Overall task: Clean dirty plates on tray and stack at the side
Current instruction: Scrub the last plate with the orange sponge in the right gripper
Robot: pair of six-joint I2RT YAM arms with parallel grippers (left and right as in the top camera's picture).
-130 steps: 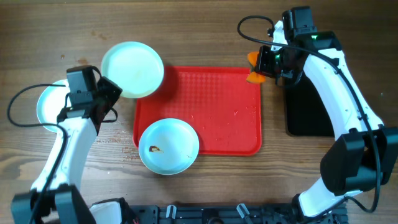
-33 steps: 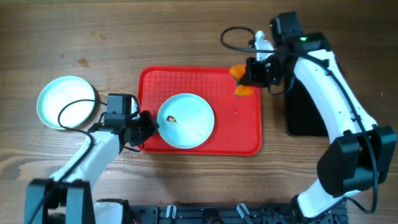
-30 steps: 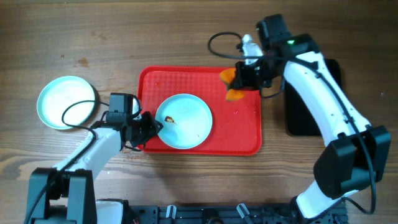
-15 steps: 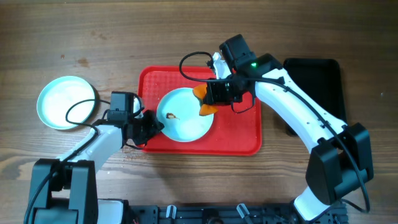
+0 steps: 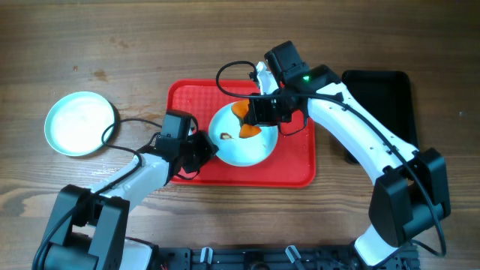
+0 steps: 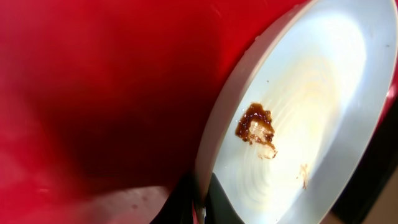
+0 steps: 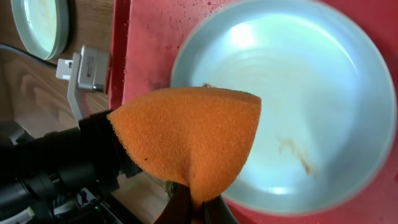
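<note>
The dirty plate sits in the middle of the red tray, with a brown smear toward its 9 o'clock side. The left claw is clamped on the rim at about 8 o'clock, pinching the lip between its fingers. The right claw is closed tight on an orange sponge, which hangs over the plate's 12 o'clock part. Whether it actually touches the surface I can't tell from above. Off the tray, out at 9 o'clock on the table, lies another pale plate; one plate or two stacked, I can't make out. A black tray lies at 3 o'clock.

What worries me is that the sponge is short of the smear, so a wipe kept to the upper part would miss it. Reaching the smear means sweeping toward 9 o'clock, straight at the left claw, and the two could knock together. Pressing hard far from the pinch might also lever the plate out of that thin grip.

The left wrist camera shows the smear properly, as a dark blob with a pale crust and faint streaks beyond it; overhead it is only a speck. The right wrist camera shows a faint brownish streak low on the plate, but the sponge covers much of the plate's left side.
</note>
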